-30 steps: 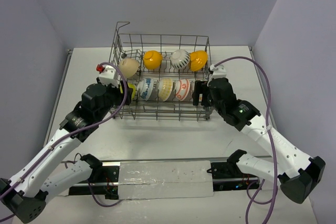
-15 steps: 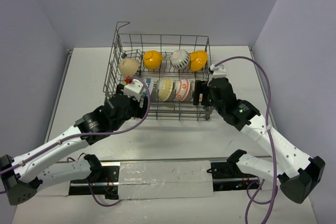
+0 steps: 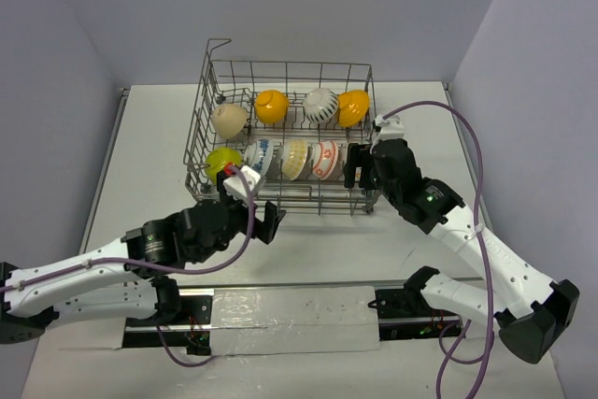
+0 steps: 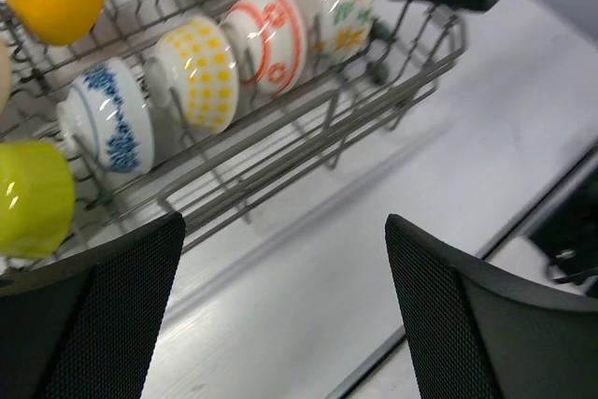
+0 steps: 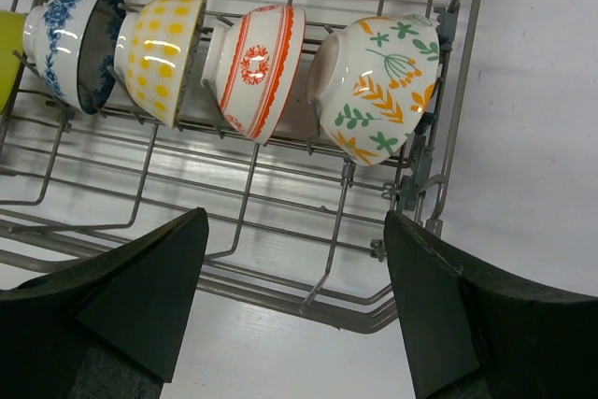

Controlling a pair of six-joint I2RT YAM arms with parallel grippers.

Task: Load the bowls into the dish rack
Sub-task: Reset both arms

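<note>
The left hand (image 3: 265, 222) is released: in its wrist view the two dark fingers (image 4: 105, 310) stand wide apart with only bare bench between them. It hangs over the bench (image 3: 149, 137) just in front of the near left corner of the dish rack (image 3: 280, 64), clear of the wires.

The right hand (image 3: 353, 167) is likewise spread and holds nothing. It sits at the right end of the rack's near row, and its camera looks down on the bowls there.

That near row stands on edge between the tines. From the left it holds a lime green bowl (image 3: 222, 161), a blue-patterned bowl (image 5: 70, 39), a yellow-dotted bowl (image 5: 159, 53), a red-and-white bowl (image 5: 257, 67) and a white bowl with orange and green sprigs (image 5: 378, 86).

The far row holds a tan bowl (image 3: 229, 120), an orange-yellow bowl (image 3: 271, 106), a white striped bowl (image 3: 320, 105) and a second orange-yellow bowl (image 3: 353, 106).

The rack rests on a plain white bench, its raised handle (image 3: 217, 44) at the far left corner. A black rail with a pale taped strip (image 3: 294, 310) runs along the near edge between the arm bases. Purple cables (image 3: 472, 165) loop off both arms. Pale lilac-grey walls close in the bench at the back and on both sides.
</note>
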